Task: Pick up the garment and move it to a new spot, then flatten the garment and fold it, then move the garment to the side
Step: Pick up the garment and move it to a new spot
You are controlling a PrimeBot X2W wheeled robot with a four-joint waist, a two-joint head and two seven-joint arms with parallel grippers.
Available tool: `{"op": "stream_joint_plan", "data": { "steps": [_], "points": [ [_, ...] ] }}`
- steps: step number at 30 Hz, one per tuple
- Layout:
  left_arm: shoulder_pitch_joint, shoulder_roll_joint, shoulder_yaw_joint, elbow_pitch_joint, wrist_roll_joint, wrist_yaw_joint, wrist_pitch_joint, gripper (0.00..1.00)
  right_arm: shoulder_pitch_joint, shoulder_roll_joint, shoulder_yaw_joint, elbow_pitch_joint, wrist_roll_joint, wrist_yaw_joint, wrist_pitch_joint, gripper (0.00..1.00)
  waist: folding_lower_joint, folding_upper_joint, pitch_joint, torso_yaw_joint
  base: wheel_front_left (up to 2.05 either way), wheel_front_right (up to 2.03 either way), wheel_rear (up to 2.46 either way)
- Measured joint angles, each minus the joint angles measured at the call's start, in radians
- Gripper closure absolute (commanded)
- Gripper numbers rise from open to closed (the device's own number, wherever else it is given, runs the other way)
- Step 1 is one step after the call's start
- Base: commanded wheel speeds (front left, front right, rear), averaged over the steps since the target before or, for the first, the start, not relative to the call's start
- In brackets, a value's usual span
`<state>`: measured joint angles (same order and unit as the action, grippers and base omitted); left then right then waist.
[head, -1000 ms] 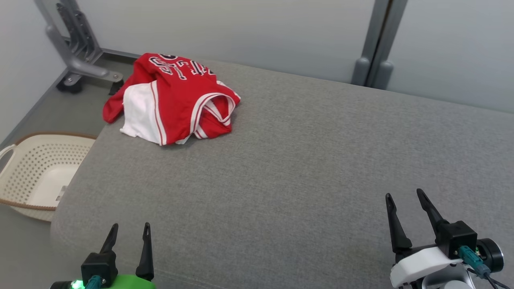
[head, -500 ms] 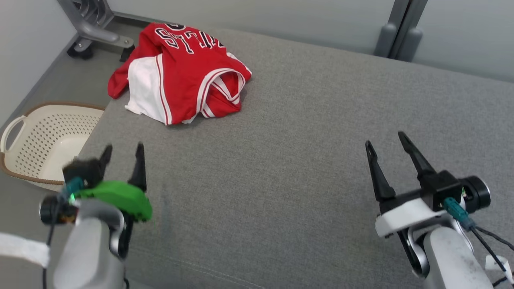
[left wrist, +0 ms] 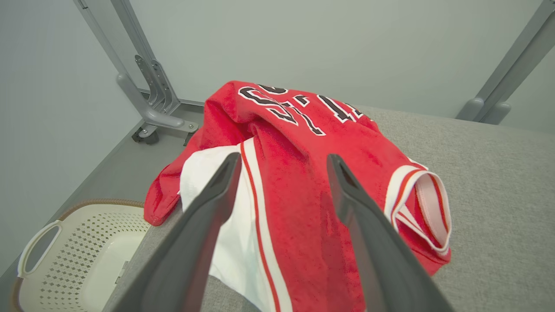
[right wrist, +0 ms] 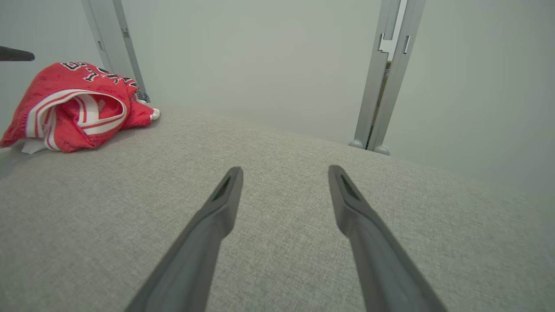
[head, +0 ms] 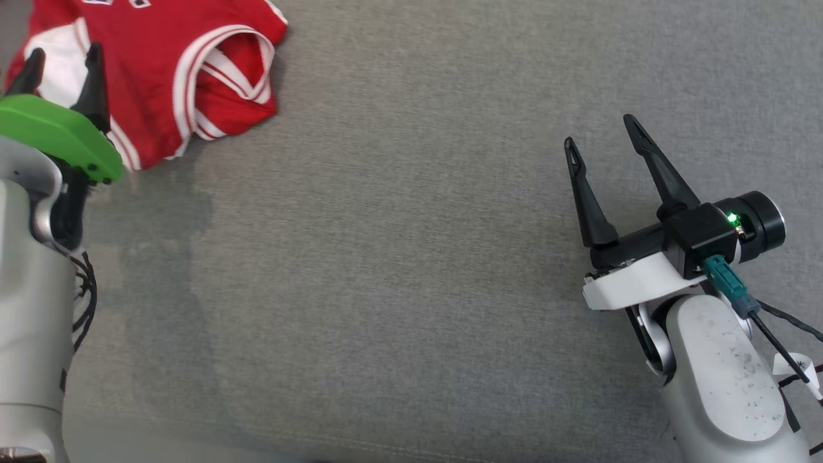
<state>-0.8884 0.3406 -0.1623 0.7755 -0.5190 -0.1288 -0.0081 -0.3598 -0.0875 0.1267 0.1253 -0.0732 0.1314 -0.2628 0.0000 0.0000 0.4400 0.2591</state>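
Grey woven cloth with a fine, slightly heathered weave covers the padded worktop (head: 411, 270), whose far left corner is rounded and soft-edged. On that corner the garment (head: 161, 71) lies in a crumpled heap: a red sports jersey of nubby, mesh-like knit with a smooth white side panel, ribbed white-and-red striped bands around its openings, and black block lettering outlined in white across the top fold. One red flap droops over the worktop's left edge. Below that edge stands a cream plastic basket (left wrist: 65, 260), oval, perforated with rows of small holes, with a loop handle and a brown rim. The left tool (head: 64, 53), under a glossy green cover, has its two tapering dark fingers spread wide and holding nothing; they point at the white panel and the red stripe beside it, and contact with the cloth cannot be told. The right tool (head: 599, 131), on a white housing with a speckled pale forearm behind it, is likewise spread wide and empty, over bare grey cloth well apart from the jersey. Behind the worktop are matt pale walls, a grey metal frame leg (left wrist: 143, 99) and a slim grey upright post (right wrist: 386, 73)
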Motion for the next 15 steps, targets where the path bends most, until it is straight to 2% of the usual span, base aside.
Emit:
{"op": "stream_joint_plan", "data": {
  "steps": [8,9,10,12,15],
  "points": [
    [-0.167,0.032,0.096,0.213,-0.121,0.015,0.032,0.00,-0.004,-0.006,0.001,-0.003,-0.002,0.000,0.000,0.00,0.0001,0.0000,0.112,-0.116,0.00,0.00,0.00],
    [-0.179,0.033,0.100,0.239,-0.126,0.020,0.043,0.62,-0.005,-0.007,0.002,-0.003,-0.002,0.000,0.000,0.00,0.0001,0.0000,0.122,-0.129,0.00,0.00,0.00],
    [-0.188,0.035,0.104,0.266,-0.131,0.030,0.052,1.00,-0.006,-0.008,0.002,-0.004,-0.002,0.000,0.000,0.00,0.0001,0.0000,0.130,-0.140,0.00,0.00,0.00],
    [-0.200,0.046,0.108,0.305,-0.132,0.053,0.049,1.00,-0.007,-0.011,0.001,-0.003,-0.001,0.000,0.000,0.00,0.0001,0.0000,0.140,-0.159,0.00,0.00,0.00],
    [-0.223,0.070,0.103,0.323,-0.119,0.059,0.004,1.00,0.000,-0.010,-0.013,-0.005,0.006,0.000,0.000,0.00,0.0001,0.0000,0.140,-0.175,0.00,0.00,0.00]
  ]
}}
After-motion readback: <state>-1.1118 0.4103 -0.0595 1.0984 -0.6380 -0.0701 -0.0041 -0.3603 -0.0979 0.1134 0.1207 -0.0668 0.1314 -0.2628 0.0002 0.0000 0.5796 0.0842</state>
